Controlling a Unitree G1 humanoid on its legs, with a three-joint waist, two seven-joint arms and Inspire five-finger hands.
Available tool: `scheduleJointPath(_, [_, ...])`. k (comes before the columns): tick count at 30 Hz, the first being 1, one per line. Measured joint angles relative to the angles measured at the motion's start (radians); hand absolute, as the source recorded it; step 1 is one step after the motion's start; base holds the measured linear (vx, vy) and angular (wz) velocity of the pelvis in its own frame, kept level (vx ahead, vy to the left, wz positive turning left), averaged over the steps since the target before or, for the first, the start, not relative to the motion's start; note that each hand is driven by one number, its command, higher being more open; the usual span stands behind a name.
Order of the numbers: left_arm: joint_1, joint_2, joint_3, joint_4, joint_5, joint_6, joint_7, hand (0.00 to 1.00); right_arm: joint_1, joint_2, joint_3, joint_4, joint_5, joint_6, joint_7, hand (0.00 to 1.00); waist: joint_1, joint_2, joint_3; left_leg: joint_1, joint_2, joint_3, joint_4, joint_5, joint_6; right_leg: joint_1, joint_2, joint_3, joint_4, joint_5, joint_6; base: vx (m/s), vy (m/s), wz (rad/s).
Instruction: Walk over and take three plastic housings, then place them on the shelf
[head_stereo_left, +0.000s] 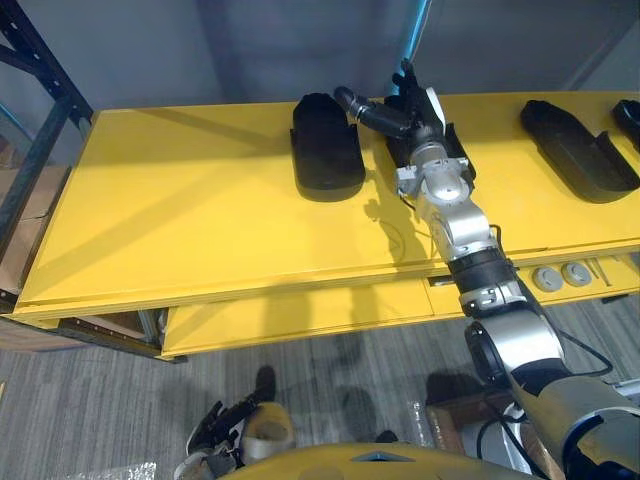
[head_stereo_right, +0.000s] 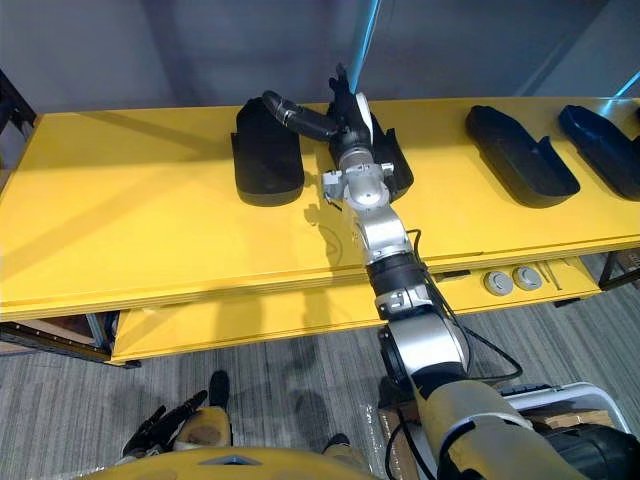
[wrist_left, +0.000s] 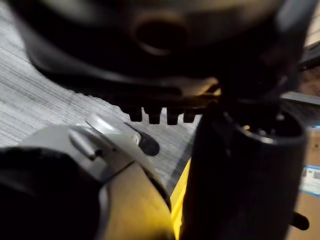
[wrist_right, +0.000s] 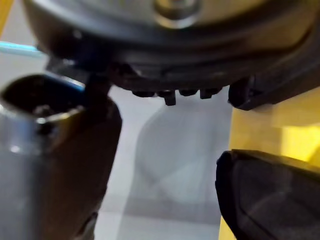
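Several black plastic housings lie on the yellow table (head_stereo_left: 200, 200). One housing (head_stereo_left: 325, 145) sits left of centre, and another (head_stereo_left: 580, 150) lies to the right, with one more (head_stereo_left: 630, 115) at the far right edge. My right hand (head_stereo_left: 418, 115) moves on edge, palm facing left, over a middle housing (head_stereo_left: 456, 150), fingers straight toward the table's far edge. Its thumb (head_stereo_left: 368, 108) stretches left and reaches the left housing's corner. In the right wrist view a housing edge (wrist_right: 270, 195) shows beside the thumb (wrist_right: 55, 150). My left hand (head_stereo_left: 213, 432) hangs low over the floor, fingers relaxed, holding nothing.
A dark metal rack frame (head_stereo_left: 40, 110) stands at the table's left end, with cardboard boxes (head_stereo_left: 25, 230) behind it. Two round silver parts (head_stereo_left: 560, 275) sit on the lower yellow ledge at right. A grey wall runs behind the table.
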Motion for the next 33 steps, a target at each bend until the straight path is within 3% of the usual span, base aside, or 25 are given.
scheduleJointPath(10, [-0.01, -0.002, -0.018, -0.019, -0.024, 0.006, -0.001, 1.0, -0.062, 0.003, 0.005, 0.119, 0.0, 0.016, 0.087, 1.0, 0.022, 0.008, 0.016, -0.02, -0.001, -0.008, 0.0, 0.005, 0.001, -0.021, -0.004, -0.005, 0.016, -0.003, -0.003, -0.01, -0.008, 0.02])
scheduleJointPath(16, [-0.016, 0.002, -0.033, -0.02, -0.029, 0.007, -0.009, 1.0, -0.112, 0.002, 0.015, 0.16, 0.001, 0.055, 0.088, 1.0, 0.024, 0.014, 0.03, -0.038, 0.0, -0.012, 0.0, 0.012, 0.002, -0.044, -0.006, -0.006, 0.034, -0.007, -0.008, -0.02, -0.005, 0.02])
scheduleJointPath(22, [-0.028, 0.009, -0.055, -0.039, -0.039, 0.006, -0.014, 1.0, -0.14, 0.001, 0.022, 0.162, 0.03, 0.06, 0.078, 1.0, 0.024, 0.019, 0.079, -0.051, 0.001, -0.017, 0.0, 0.019, 0.004, -0.068, -0.013, -0.006, 0.067, -0.019, -0.008, -0.01, -0.006, 0.01])
scheduleJointPath(33, [-0.039, 0.011, -0.057, -0.039, -0.039, 0.005, -0.014, 1.0, -0.145, 0.001, 0.043, 0.178, 0.03, 0.059, 0.069, 1.0, 0.024, 0.024, 0.096, -0.066, -0.001, -0.016, 0.001, 0.022, 0.006, -0.098, -0.024, -0.003, 0.103, -0.036, -0.009, 0.0, 0.0, 0.0])
